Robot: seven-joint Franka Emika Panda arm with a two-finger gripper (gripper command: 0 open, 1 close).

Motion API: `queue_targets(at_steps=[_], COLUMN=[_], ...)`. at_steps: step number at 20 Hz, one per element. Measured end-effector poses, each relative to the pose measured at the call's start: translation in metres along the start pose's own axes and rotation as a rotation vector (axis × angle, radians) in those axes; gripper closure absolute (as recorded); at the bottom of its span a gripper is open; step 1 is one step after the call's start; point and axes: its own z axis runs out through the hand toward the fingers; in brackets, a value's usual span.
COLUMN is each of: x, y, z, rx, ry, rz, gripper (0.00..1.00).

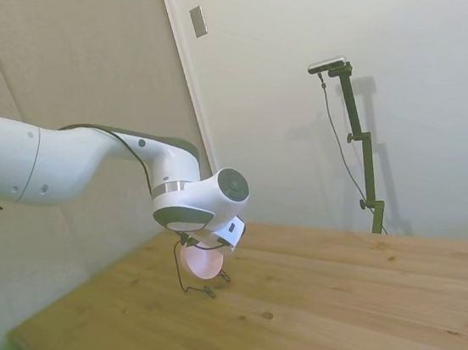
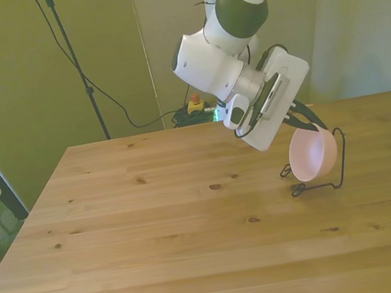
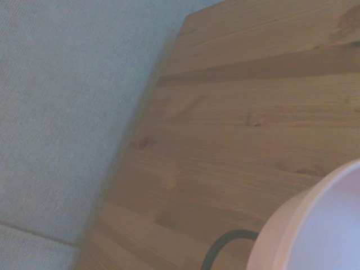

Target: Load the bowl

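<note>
The bowl [image 1: 202, 262] tilts on edge in the wire rack [image 1: 198, 282] under our hand [image 1: 206, 245] in the side view. From the front, the bowl sits at three o'clock on the table [image 2: 158, 240], our hand seemingly clamping its rim; release remains. The wrist view shows only its rim.

Bowl [image 2: 312, 155] pale pink, plain, no pattern; in wrist view [image 3: 320, 225] same soft pink w/ a lighter inside. Wire rack [image 2: 332, 174] thin, black. Arm [image 1: 61, 158] glossy white w/ dark grey-green joint bands; gripper [image 2: 308, 119] fingers black. Table [image 2: 156, 226] warm honey-brown pine, long plank grain, dark knots scattered, one at abt 9 o'clock of the bowl. Walls [image 1: 306, 64] off-white; yellow-green cast in front view.
</note>
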Motion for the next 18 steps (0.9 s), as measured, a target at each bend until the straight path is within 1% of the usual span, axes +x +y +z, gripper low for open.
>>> queue_targets(at_steps=[3, 11, 18], x=[0.001, 0.0, 0.001], y=[0.003, 0.004, 0.01], z=[0.006, 0.015, 0.017], rx=[0.009, 0.005, 0.002], ry=[-0.021, -0.037, -0.041], rz=[0.005, 0.005, 0.018], gripper=[1.0, 1.0, 1.0])
